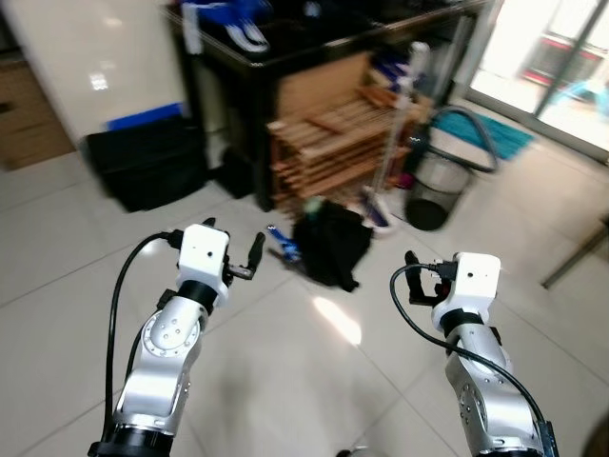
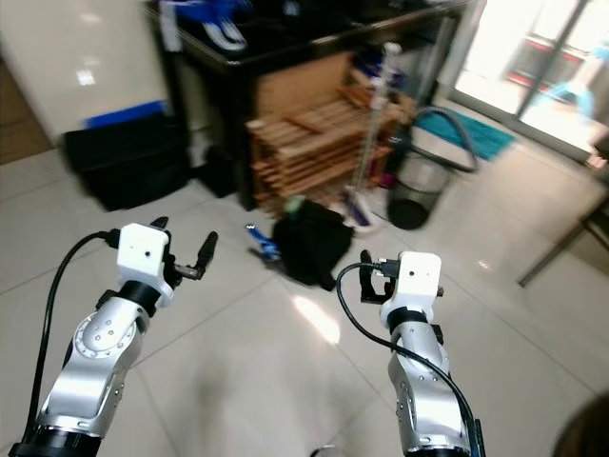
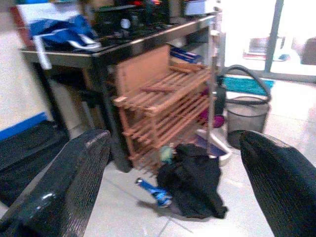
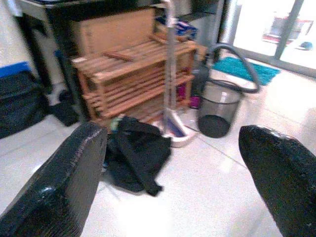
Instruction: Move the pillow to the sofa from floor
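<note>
Search/approach step: L gripper (image 1: 245, 255) and R gripper (image 1: 419, 276) raised, fingers spread wide, holding nothing. No pillow or sofa identifiable; ahead of both lie a black bag (image 1: 330, 244) and wooden rack (image 1: 328, 143). Next move prob. calls for turning to locate the pillow.

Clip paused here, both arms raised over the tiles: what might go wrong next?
1. No pillow or sofa is in sight ahead; the black bag on the floor might be mistaken for the target.
2. Walking on, the open left claw or right claw may strike the wooden rack or mesh bin.
</note>
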Tool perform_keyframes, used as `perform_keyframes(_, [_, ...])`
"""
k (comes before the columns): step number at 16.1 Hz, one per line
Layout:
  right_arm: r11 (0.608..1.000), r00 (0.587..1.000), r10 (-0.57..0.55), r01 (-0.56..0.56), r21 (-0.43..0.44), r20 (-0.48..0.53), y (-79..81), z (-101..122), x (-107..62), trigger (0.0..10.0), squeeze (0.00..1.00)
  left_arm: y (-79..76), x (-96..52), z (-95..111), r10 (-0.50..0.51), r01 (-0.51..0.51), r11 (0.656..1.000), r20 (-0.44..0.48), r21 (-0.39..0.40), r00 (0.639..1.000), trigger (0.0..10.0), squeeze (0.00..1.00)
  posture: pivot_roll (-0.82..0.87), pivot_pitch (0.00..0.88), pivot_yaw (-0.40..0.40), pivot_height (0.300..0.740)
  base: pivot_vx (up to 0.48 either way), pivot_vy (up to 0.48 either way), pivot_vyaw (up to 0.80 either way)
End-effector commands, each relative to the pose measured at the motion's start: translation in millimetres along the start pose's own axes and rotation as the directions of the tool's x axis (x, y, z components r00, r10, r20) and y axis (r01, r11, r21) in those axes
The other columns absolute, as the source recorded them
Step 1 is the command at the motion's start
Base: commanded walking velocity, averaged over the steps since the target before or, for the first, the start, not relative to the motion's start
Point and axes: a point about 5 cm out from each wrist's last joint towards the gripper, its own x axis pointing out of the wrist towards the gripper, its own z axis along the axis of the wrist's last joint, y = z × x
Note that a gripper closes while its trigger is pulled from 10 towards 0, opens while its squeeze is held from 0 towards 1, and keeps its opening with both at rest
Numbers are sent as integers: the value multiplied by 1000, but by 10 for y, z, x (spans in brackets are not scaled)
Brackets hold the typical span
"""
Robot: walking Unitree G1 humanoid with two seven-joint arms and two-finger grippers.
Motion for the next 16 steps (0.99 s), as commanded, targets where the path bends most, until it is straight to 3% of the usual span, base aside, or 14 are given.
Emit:
perform_keyframes(1, [1000,1000,-9,9,-2,-8,-10,-9,5,10000,0,-8,-6,-28,-11,11,1000,-19,2,1000,10000,0,-28,0,0,740,0,0,-800])
perform_keyframes(4, [999,999,-36,36,-13,-18,-48,-21,-6,10000,0,22,5,-46,18,-21,998,-56,-60,998,10000,0,-32,0,7,740,0,0,-800])
perform_keyframes(7, [994,998,-65,63,-84,-25,-105,-36,-25,10000,0,4,15,-52,-11,11,1000,-48,7,999,10000,0,-36,0,14,740,0,0,-800])
perform_keyframes(11, [995,995,-81,84,60,-54,-115,-48,-67,10000,0,-24,49,-62,-18,21,995,-33,98,999,10000,0,-48,0,30,740,0,0,-800])
perform_keyframes(15, [994,992,-108,109,14,-66,-147,-60,-84,10000,0,-42,63,-72,-16,19,992,-26,122,1000,10000,0,-52,0,36,740,0,0,-800])
perform_keyframes(16, [991,990,-133,131,-37,-55,-175,-47,-90,10000,0,-47,63,-73,-20,23,993,-24,114,1000,10000,0,-52,0,36,740,0,0,-800])
